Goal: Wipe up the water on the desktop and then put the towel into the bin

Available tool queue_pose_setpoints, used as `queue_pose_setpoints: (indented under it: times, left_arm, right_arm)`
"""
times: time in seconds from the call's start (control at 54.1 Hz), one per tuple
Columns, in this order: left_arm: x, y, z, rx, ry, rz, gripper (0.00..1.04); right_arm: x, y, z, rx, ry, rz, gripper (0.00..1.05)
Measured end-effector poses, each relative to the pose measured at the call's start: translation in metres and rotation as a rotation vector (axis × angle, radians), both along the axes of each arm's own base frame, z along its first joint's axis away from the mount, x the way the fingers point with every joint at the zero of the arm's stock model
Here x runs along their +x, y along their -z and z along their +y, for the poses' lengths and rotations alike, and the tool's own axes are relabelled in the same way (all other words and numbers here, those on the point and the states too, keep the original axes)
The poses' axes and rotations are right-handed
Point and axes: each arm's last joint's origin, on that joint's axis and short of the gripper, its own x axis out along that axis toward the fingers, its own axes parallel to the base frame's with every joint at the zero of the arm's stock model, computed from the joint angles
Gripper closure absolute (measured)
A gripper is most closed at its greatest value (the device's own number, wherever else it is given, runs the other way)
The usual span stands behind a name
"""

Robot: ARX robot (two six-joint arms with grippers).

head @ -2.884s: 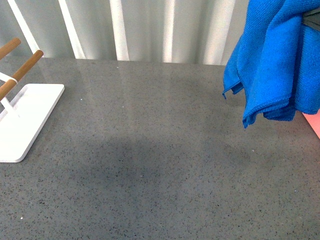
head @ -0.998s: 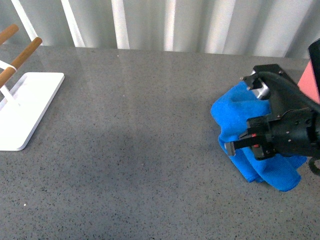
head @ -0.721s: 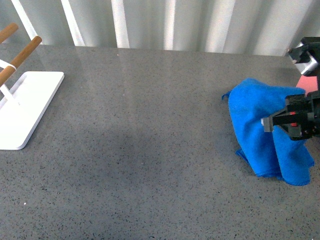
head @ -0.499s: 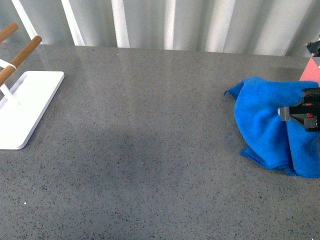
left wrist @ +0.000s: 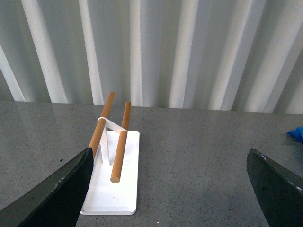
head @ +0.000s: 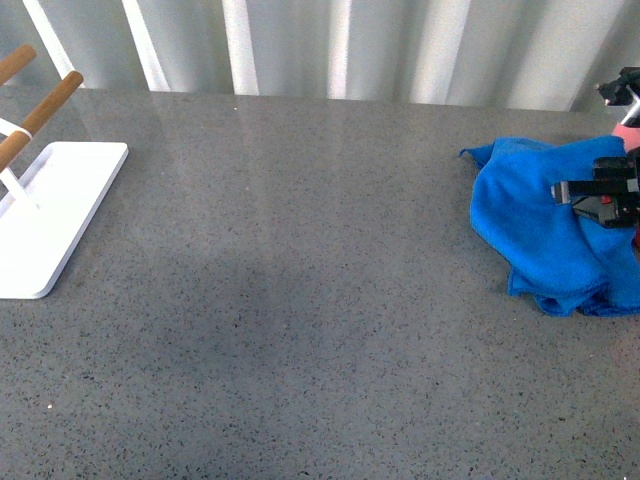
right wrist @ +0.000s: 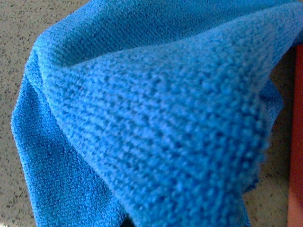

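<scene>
The left gripper [left wrist: 169, 156] hangs spread and empty, facing the stand [head: 50, 225]. On the desktop [head: 300, 300], far right, the towel [head: 535, 225] lies bunched at the right gripper [head: 598, 185] (jaws hidden, grip unreadable); a loose hold could drop it short of the bin [head: 630, 135].

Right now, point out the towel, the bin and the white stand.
towel [head: 540, 230]: front view, middle of the cloth.
bin [right wrist: 297, 142]: right wrist view, its pink wall.
white stand [left wrist: 111, 199]: left wrist view, bare base plate.

place: lab-style test bench | signs: speckled dark grey stone-like desktop [head: 300, 330]; white ribbed panel wall [left wrist: 156, 47] beyond the left jaws
</scene>
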Motion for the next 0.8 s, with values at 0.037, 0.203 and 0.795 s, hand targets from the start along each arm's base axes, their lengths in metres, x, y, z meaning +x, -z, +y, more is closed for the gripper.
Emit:
queue_pose_setpoints:
  times: [0.037, 0.203, 0.795]
  left_arm:
    - [0.000, 0.000, 0.000, 0.000, 0.000, 0.000, 0.07]
    - [0.000, 0.000, 0.000, 0.000, 0.000, 0.000, 0.07]
    - [0.000, 0.000, 0.000, 0.000, 0.000, 0.000, 0.07]
  right_arm:
    - [0.007, 0.001, 0.003, -0.007, -0.004, -0.001, 1.02]
    - [0.027, 0.001, 0.014, -0.015, -0.031, -0.012, 1.02]
    - [0.036, 0.027, 0.126, -0.038, -0.382, 0.027, 1.02]
